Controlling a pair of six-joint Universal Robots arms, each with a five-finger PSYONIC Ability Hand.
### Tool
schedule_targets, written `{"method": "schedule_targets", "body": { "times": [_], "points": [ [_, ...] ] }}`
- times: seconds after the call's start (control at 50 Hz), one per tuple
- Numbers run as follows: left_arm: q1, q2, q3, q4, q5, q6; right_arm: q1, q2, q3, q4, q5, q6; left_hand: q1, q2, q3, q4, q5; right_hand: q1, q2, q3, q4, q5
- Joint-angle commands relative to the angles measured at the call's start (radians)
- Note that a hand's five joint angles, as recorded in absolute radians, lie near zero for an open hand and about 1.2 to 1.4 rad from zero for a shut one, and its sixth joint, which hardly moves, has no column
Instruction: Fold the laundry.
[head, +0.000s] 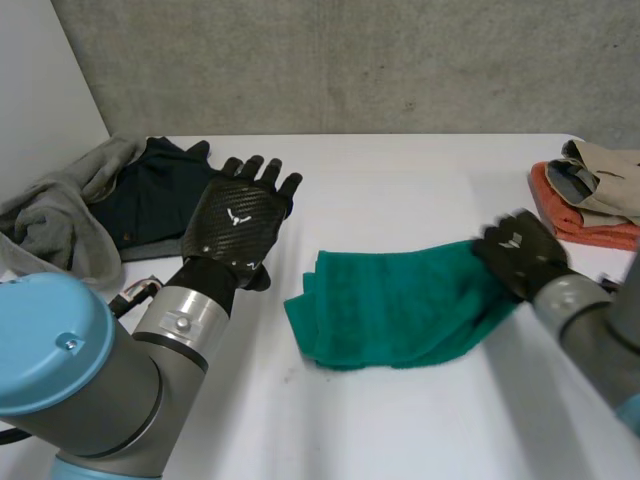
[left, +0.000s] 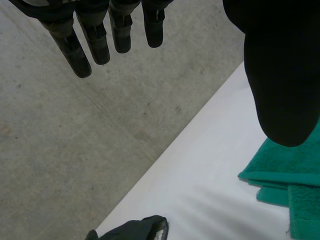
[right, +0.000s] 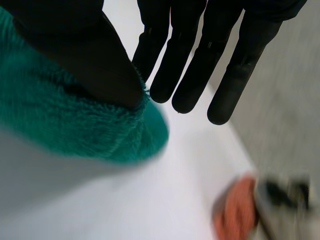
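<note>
No readable text or numbers, small white emblem on left hand (head: 235, 235), same on right hand (head: 520, 255)

plain white table (head: 400, 190), rough grey concrete wall (head: 350, 60) right behind its far edge, smooth white panel (head: 45, 90) by the far left corner, soft even light

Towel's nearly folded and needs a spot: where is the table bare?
Bare table behind the towel, between the dark clothes and the orange stack; also the near strip in front of the towel. Crowded at both far corners and where the right hand meets the towel's right end.
</note>
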Motion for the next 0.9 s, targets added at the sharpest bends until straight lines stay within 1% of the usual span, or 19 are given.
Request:
{"method": "schedule_targets", "body": {
  "times": [0.02,0.04,0.08,0.16,0.18,0.2,0.22,0.24,0.26,0.28,0.34,0.36,0.42,0.5,0.6,0.7,0.76,0.8,0.9],
  "points": [
    [0.015,0.043,-0.023,-0.003,-0.003,0.0,0.303,0.006,-0.052,-0.096,-0.004,0.025,-0.015,-0.032,-0.037,-0.028,-0.05,0.315,0.21,0.205,0.198,0.216],
    [0.019,0.045,-0.023,-0.003,-0.004,0.0,0.364,0.029,-0.049,-0.116,-0.03,0.025,-0.015,-0.032,-0.037,-0.028,-0.05,0.315,0.21,0.205,0.198,0.216],
    [0.029,0.048,-0.025,-0.006,-0.003,0.0,0.412,0.068,-0.047,-0.127,-0.066,0.023,-0.015,-0.032,-0.037,-0.028,-0.05,0.315,0.21,0.205,0.198,0.216],
    [0.036,0.048,-0.022,-0.007,-0.004,-0.009,0.463,0.135,-0.058,-0.118,-0.09,0.031,-0.015,-0.032,-0.037,-0.028,-0.05,0.315,0.21,0.205,0.198,0.216],
    [0.036,0.048,-0.014,-0.007,-0.004,-0.023,0.463,0.137,-0.058,-0.115,-0.093,0.037,-0.015,-0.032,-0.037,-0.028,-0.05,0.095,-0.01,-0.015,-0.022,-0.004],
    [0.035,0.048,-0.01,-0.009,-0.004,-0.031,0.461,0.135,-0.052,-0.116,-0.099,0.073,-0.015,-0.032,-0.037,-0.028,-0.05,-0.43,-0.535,-0.54,-0.547,-0.53],
    [0.035,0.046,-0.004,-0.009,-0.004,-0.041,0.464,0.135,-0.049,-0.119,-0.103,0.103,-0.015,-0.032,-0.037,-0.028,-0.05,-0.628,-0.732,-0.737,-0.744,-0.727],
    [0.035,0.048,0.006,-0.009,-0.004,-0.069,0.461,0.134,-0.047,-0.122,-0.106,0.139,-0.012,-0.028,-0.034,-0.025,-0.046,-0.714,-0.819,-0.824,-0.83,-0.813],
    [0.032,0.046,0.016,-0.01,-0.004,-0.084,0.455,0.126,-0.047,-0.124,-0.109,0.179,-0.009,-0.025,-0.031,-0.022,-0.043,-0.715,-0.82,-0.824,-0.831,-0.814],
    [0.03,0.042,0.029,-0.01,-0.004,-0.103,0.426,0.096,-0.052,-0.124,-0.11,0.268,-0.009,-0.025,-0.031,-0.022,-0.043,-0.741,-0.846,-0.851,-0.857,-0.84],
    [0.025,0.02,0.085,-0.026,0.0,-0.173,0.332,0.028,-0.061,-0.11,-0.101,0.403,-0.009,-0.025,-0.031,-0.022,-0.043,-0.855,-0.96,-0.965,-0.972,-0.954],
    [0.024,0.011,0.101,-0.035,0.002,-0.19,0.27,-0.01,-0.061,-0.107,-0.103,0.485,-0.009,-0.025,-0.031,-0.022,-0.043,-0.907,-1.012,-1.017,-1.023,-1.006],
    [-0.014,-0.061,0.196,-0.084,0.005,-0.251,0.185,-0.039,-0.061,-0.08,-0.104,0.628,-0.009,-0.025,-0.031,-0.022,-0.043,-0.907,-1.012,-1.017,-1.023,-1.006],
    [-0.076,-0.162,0.32,-0.156,0.008,-0.307,0.122,-0.04,-0.082,0.006,-0.11,0.724,-0.009,-0.025,-0.031,-0.022,-0.043,-0.907,-1.012,-1.017,-1.023,-1.006],
    [-0.119,-0.314,0.467,-0.256,0.009,-0.341,0.082,-0.012,-0.141,0.13,-0.109,0.733,-0.006,-0.022,-0.028,-0.019,-0.04,-0.905,-1.01,-1.015,-1.022,-1.005],
    [-0.143,-0.473,0.608,-0.363,0.0,-0.357,0.062,0.1,-0.219,0.213,-0.109,0.733,0.026,0.01,0.004,0.013,-0.008,-0.903,-1.007,-1.012,-1.019,-1.002],
    [-0.148,-0.521,0.647,-0.418,-0.01,-0.357,0.067,0.155,-0.269,0.256,-0.116,0.732,0.044,0.028,0.022,0.031,0.01,-0.907,-1.012,-1.017,-1.023,-1.006],
    [-0.148,-0.553,0.664,-0.477,-0.053,-0.353,0.071,0.18,-0.285,0.275,-0.13,0.73,0.044,0.028,0.022,0.031,0.01,-0.907,-1.012,-1.017,-1.023,-1.006],
    [-0.151,-0.576,0.658,-0.537,-0.174,-0.345,0.074,0.259,-0.331,0.298,-0.196,0.7,0.032,0.016,0.01,0.02,-0.002,-0.907,-1.012,-1.017,-1.023,-1.006]
  ]
}}
